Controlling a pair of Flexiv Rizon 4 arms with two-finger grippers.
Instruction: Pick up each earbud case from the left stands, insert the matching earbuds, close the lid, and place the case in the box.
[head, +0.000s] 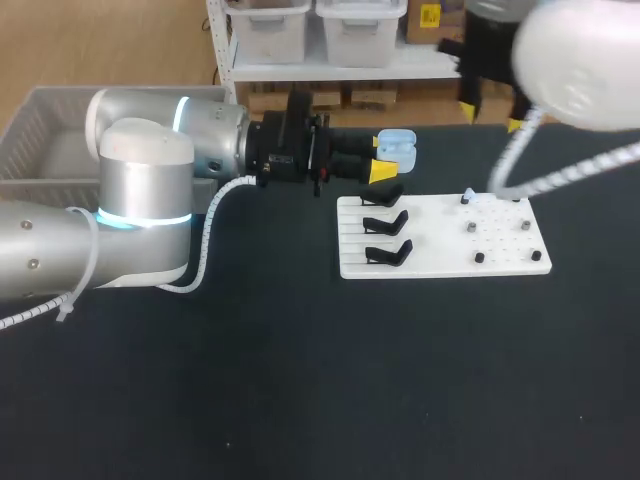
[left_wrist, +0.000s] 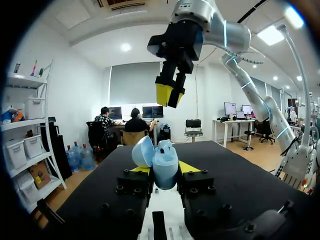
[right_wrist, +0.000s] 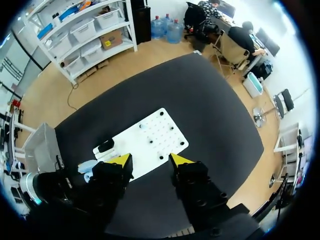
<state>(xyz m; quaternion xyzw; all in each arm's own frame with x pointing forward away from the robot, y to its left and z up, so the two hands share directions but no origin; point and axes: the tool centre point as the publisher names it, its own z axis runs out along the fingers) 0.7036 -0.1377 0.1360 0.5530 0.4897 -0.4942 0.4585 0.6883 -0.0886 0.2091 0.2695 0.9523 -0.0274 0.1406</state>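
- Case: the light blue earbud case is held off the desk, just past the far left corner of the white board. Its lid is swung open to one side.
- The left tool comes in level from the left of the board. Its two yellow-tipped fingers are closed against the case's sides, so the case stands upright between them. In the left wrist view the near end of the board lies under this tool.
- The right tool hangs high above the board's far side, fingers pointing down. They stand well apart with nothing between them. In the left wrist view it shows overhead, beyond the case.
- Three black stands sit in a row along the board's left part.
- Small dark pegs dot the board's right part. One small pale piece sits at the board's far edge, too small to make out.
- The grey box rests well left of the board, behind the left arm.
- From the right wrist the board lies ahead of the right tool's fingers, with the case at the board's stand end.
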